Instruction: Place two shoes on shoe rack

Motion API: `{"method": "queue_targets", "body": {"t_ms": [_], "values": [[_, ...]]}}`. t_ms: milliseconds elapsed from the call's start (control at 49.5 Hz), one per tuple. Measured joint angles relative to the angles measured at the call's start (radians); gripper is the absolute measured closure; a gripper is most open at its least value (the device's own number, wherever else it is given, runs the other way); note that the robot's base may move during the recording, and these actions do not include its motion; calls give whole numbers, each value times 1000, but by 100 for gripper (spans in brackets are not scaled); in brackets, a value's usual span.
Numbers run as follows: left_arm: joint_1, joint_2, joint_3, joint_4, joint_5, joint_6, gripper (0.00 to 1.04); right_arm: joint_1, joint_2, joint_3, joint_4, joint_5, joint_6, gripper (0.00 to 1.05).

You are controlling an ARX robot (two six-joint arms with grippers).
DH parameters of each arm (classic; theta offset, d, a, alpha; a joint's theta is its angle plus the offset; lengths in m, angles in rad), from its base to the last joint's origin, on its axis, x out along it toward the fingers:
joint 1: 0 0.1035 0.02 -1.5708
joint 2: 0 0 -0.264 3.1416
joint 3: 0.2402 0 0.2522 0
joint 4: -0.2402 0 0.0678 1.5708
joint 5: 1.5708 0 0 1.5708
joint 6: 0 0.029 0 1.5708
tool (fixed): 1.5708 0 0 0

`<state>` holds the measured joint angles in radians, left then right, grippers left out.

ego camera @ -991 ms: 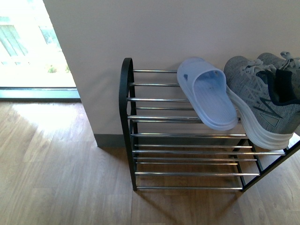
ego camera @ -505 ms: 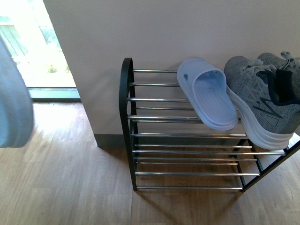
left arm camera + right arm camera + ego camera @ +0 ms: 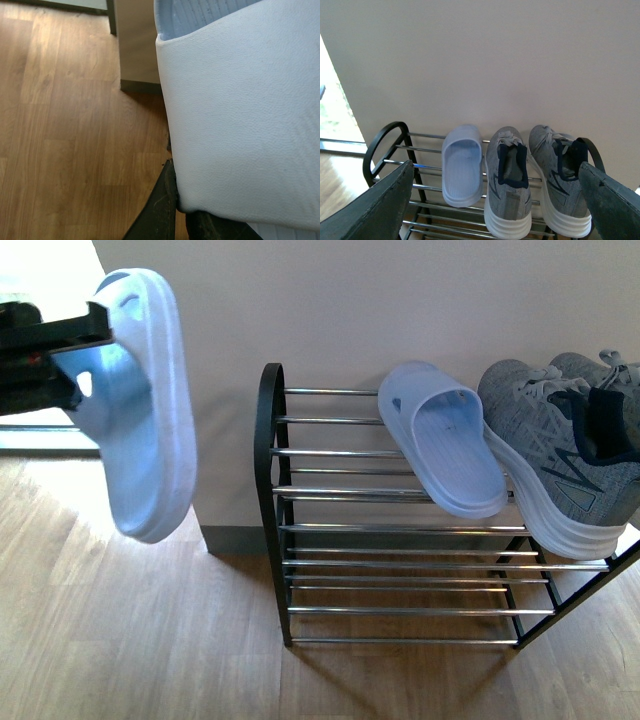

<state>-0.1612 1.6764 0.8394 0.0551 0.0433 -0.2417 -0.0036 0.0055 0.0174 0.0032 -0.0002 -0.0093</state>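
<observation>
Left claw (image 3: 95,340) is clamped on a light blue slide (image 3: 145,410), dangling in the air left of the shoe rack (image 3: 400,530). Matching slide (image 3: 445,440) and grey sneakers (image 3: 565,450) sit on top; right claw (image 3: 495,210) is wide open, empty.

Shoe rack (image 3: 395,150) against wall, blue slipper (image 3: 462,165), two grey sneakers (image 3: 507,180) beside it (toes wallward), fingers (image 3: 367,210) apart.

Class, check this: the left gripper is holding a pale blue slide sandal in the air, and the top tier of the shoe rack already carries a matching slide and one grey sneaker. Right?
Not quite. The right wrist view shows two grey sneakers on the shoe rack, not one, beside the matching slide. The rest stands: the left gripper holds a pale blue slide sandal in the air.
</observation>
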Motion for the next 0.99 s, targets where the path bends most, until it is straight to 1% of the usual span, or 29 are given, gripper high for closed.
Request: {"method": "queue_targets", "body": {"t_ms": [101, 465, 768, 991], "values": [[-36, 70, 89, -12, 22, 9, 102, 0, 0, 0, 0, 0, 0, 9], [-163, 249, 308, -29, 71, 2, 102, 0, 0, 0, 0, 0, 0, 9], [-184, 397, 432, -64, 64, 44, 103, 0, 0, 0, 0, 0, 2, 9], [-190, 454, 475, -71, 66, 47, 102, 0, 0, 0, 0, 0, 2, 9]]}}
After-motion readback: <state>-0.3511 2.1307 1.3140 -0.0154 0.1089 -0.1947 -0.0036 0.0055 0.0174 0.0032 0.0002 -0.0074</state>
